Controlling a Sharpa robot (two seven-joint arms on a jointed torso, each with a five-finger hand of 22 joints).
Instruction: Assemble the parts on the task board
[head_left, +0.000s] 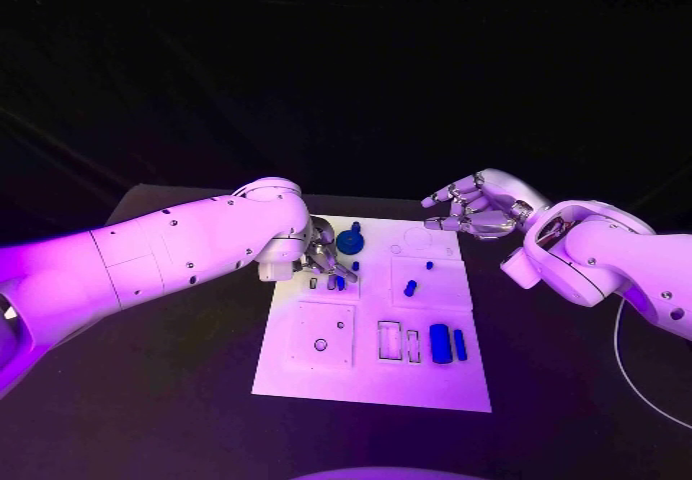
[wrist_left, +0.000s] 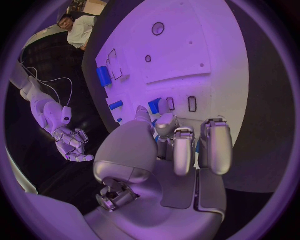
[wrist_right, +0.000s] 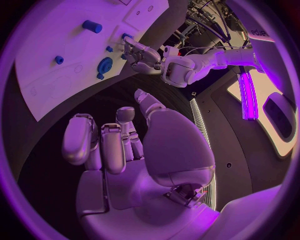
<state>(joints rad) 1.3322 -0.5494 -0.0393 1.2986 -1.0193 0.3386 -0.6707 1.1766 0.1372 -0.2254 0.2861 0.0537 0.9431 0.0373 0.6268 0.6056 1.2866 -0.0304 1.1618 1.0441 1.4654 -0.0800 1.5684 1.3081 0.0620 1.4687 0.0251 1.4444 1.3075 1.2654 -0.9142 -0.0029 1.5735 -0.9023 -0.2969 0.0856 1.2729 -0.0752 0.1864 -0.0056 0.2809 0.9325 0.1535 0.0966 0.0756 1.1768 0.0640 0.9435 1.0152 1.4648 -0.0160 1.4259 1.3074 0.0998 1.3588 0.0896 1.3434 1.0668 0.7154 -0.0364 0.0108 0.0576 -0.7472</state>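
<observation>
Here, the black table (head_left: 173, 400) carries the white task board (head_left: 325, 375) at its middle. The left hand (head_left: 320, 257) is lowered over the board's far-left part, its fingers (wrist_left: 215, 145) pointing down and close together just above a row of small slots; whether they pinch anything cannot be told. A small blue part (wrist_left: 154, 105) stands just beyond the fingertips in the left wrist view, beside two empty slots. The right hand (head_left: 476, 205) is raised off the board's far-right corner, fingers (wrist_right: 81, 137) loosely curled and apart, with nothing in them. A round blue part (head_left: 351, 241) with a short stem lies just beside the left hand's fingers, on the side toward the right hand. A large blue block (head_left: 440, 343) and a thinner blue bar (head_left: 460, 345) lie side by side well apart from both hands, next to two outlined rectangular recesses. Two small blue pegs (head_left: 411, 287) lie between those and the right hand.
</observation>
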